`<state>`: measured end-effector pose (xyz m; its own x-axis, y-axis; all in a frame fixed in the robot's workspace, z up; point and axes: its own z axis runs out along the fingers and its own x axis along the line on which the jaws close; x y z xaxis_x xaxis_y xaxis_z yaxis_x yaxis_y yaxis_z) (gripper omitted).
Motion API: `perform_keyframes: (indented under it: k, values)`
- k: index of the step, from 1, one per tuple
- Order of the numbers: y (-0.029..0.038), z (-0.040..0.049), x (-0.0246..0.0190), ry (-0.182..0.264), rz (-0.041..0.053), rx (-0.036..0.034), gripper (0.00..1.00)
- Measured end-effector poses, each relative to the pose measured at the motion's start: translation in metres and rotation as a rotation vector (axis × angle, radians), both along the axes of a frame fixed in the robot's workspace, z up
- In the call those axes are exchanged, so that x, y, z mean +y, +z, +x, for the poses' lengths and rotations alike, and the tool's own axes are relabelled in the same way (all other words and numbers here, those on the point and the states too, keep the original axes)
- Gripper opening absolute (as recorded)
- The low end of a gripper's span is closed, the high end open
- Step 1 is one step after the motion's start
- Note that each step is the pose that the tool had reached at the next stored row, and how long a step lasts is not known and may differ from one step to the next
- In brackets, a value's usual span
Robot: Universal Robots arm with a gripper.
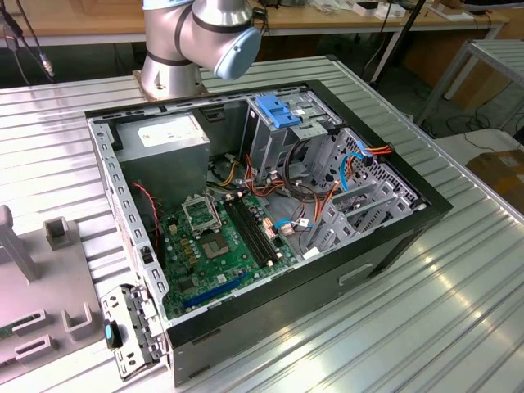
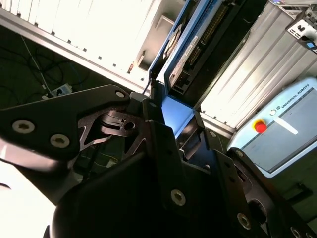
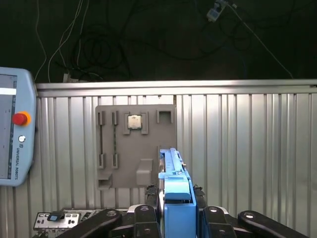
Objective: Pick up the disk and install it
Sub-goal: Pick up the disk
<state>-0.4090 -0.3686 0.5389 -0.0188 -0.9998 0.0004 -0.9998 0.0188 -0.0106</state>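
item: disk, blue-railed, held clear above the ribbed table, clamped edgewise in the gripper. handling: hold rails level and square to the computer case bay; avoid twisting.

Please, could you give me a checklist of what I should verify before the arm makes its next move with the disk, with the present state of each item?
1. Grip: the end effector is shut on the disk in both wrist views: ok.
2. Seating: the disk sits midway between the fingers in the first wrist view: ok.
3. Access: the computer case lies open on the table in the exterior view: ok.
4. Free slot in the drive cage under the blue bracket: cannot tell.
5. Loose cables lie beside the cage and might snag: not ok.
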Motion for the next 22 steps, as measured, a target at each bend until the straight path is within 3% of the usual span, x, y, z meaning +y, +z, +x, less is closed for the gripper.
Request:
perform_keyframes:
  k: [2, 7, 15, 22]
  values:
    - [-0.0002, 0.0156, 0.0, 0.0, -0.0001, 0.0001, 0.37]
    - [-0.0005, 0.0345, 0.0, 0.0, -0.0004, 0.0002, 0.37]
    - [-0.0014, 0.0855, 0.0, 0.0, -0.0004, 0.0002, 0.37]
    - [-0.002, 0.1131, 0.0, 0.0, -0.0004, 0.0002, 0.37]
